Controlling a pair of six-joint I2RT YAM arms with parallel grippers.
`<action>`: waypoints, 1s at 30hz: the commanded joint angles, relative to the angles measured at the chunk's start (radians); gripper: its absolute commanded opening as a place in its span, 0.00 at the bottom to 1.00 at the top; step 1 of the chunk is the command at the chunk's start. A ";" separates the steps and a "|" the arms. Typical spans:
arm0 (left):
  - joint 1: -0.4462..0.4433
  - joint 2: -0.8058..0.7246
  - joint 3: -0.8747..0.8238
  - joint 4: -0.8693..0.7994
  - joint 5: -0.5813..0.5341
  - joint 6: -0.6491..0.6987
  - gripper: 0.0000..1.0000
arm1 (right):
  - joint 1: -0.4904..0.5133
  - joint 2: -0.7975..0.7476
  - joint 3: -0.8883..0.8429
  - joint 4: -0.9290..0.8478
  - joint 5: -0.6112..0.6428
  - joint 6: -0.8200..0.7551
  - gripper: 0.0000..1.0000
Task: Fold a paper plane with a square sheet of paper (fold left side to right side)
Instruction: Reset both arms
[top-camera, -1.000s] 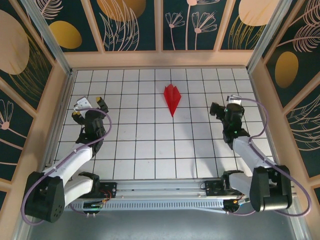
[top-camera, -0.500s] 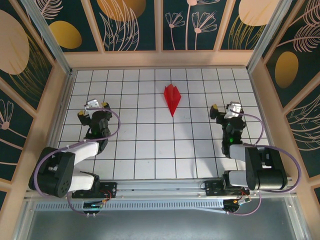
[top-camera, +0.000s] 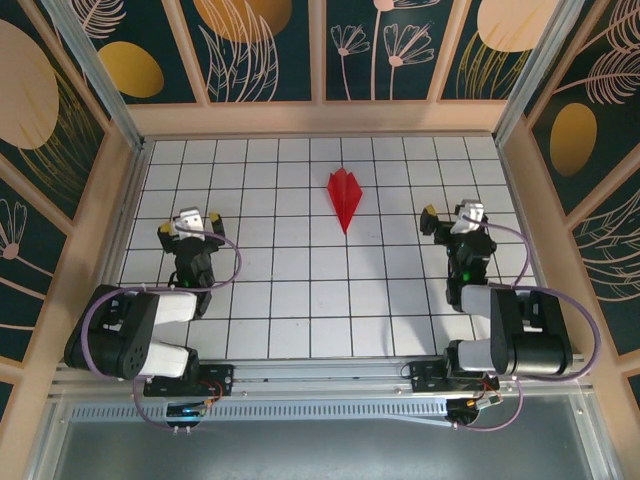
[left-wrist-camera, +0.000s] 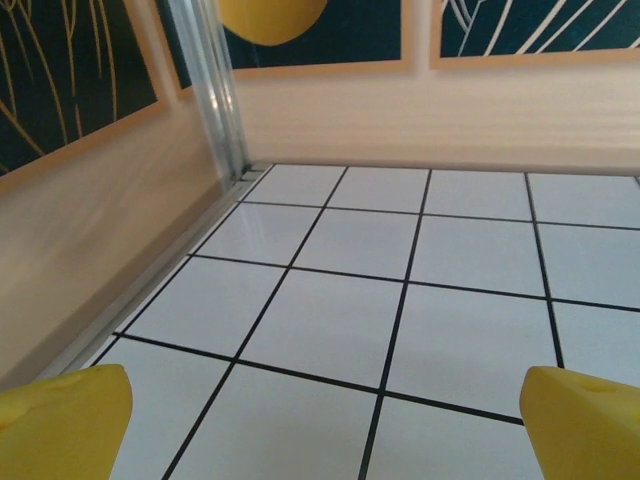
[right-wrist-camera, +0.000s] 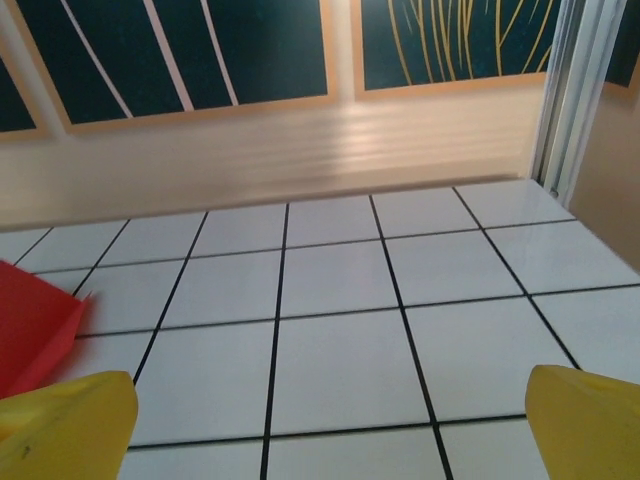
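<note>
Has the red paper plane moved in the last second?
No. The plane lies on the same tiles of the table, tip toward the near edge.

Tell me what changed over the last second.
Both hands turned nearly in place, the left gripper and right gripper swinging to face the far wall, open and empty throughout. The paper plane stayed put on the table.

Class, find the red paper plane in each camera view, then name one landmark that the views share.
Top external: the paper plane lies at the far middle of the table, nose toward the arms.
Right wrist: a red corner of it sits at the left edge, low down.
Left wrist: this view faces grid tiles and the far-left corner post.
Shared landmark: the table's black grid lines.
</note>
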 joint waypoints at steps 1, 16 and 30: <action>0.045 0.034 -0.046 0.195 0.147 0.018 0.99 | 0.000 0.073 -0.063 0.199 -0.025 0.002 0.99; 0.145 0.119 -0.005 0.181 0.264 -0.071 0.99 | -0.028 0.201 0.003 0.192 -0.022 0.036 0.99; 0.173 0.116 0.003 0.164 0.289 -0.089 0.99 | -0.021 0.200 0.004 0.189 -0.014 0.031 0.99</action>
